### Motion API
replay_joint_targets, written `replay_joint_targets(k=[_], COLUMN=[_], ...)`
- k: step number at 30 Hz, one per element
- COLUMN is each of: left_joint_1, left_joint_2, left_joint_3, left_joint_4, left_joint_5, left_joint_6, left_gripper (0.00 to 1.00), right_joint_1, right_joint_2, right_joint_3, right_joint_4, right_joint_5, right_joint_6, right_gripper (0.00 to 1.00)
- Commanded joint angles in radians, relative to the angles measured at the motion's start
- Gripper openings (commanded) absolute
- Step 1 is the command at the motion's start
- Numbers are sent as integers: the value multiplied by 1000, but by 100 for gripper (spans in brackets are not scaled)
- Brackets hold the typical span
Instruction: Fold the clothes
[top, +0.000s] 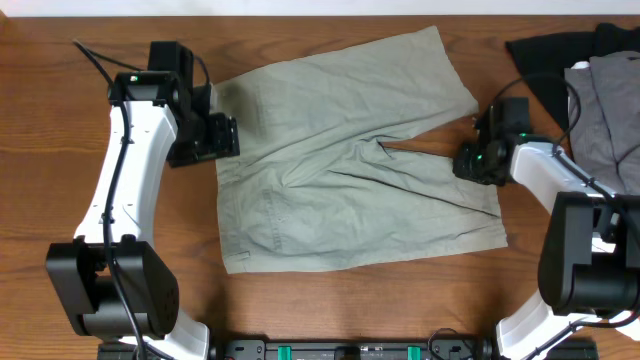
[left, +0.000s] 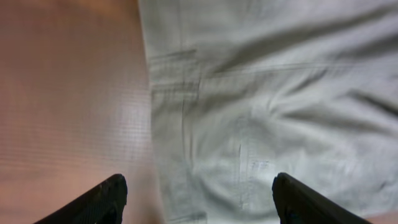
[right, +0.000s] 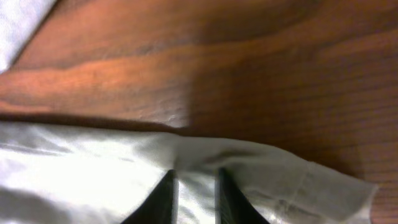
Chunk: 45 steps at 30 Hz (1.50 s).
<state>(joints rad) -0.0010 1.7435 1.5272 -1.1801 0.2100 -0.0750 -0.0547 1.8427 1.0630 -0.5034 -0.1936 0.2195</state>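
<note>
Pale khaki-green woven cotton shorts (top: 340, 170) lie spread flat in the middle of the brown wooden surface (top: 300, 310). My left claw (top: 215, 138) gapes wide at the waistband (left: 174, 74). My right claw (top: 468, 160) sits narrowed on a leg hem (right: 298, 180), and I cannot tell if it grips. I'd pinch both edges squarely before lifting.

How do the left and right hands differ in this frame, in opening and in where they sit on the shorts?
The left hand stands wide open, while the right hand has its fingers only narrowly parted. The left hand hovers at the waistband edge of the shorts, and the right hand sits at a leg hem on the opposite side. Shared: both are at the garment's edge, and neither lifts any cloth.
</note>
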Motion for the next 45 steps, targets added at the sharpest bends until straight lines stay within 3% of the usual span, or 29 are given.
replay_joint_targets(k=[1, 7, 15, 22, 28, 35, 40, 45], left_joint_1=[6, 23, 38, 38, 38, 38, 38, 38], left_joint_2=[3, 3, 3, 3, 3, 3, -11, -121], left_joint_3=[-29, -132, -403, -621, -785, -801, -776, -749], left_joint_4=[-63, -148, -112, 5, 196, 348, 356, 355], left_joint_5=[-21, -54, 102, 157, 195, 194, 178, 91], left_joint_6=[-31, -218, -257, -334, -424, -435, -435, -452], left_gripper=[77, 76, 76, 76, 76, 76, 65, 66], right_joint_1=[-16, -32, -32, -32, -32, -32, -32, -32], right_joint_2=[-10, -118, -242, -243, -243, -243, -243, -243], right_joint_3=[69, 133, 134, 134, 134, 134, 134, 134], right_joint_4=[-38, -131, -195, -231, -235, -235, -235, -237], right_joint_5=[-128, -177, -169, -138, -135, -135, -135, -135], right_joint_6=[-110, -150, -150, -150, -150, -151, -151, -151], right_gripper=[40, 49, 62, 62, 62, 63, 63, 64])
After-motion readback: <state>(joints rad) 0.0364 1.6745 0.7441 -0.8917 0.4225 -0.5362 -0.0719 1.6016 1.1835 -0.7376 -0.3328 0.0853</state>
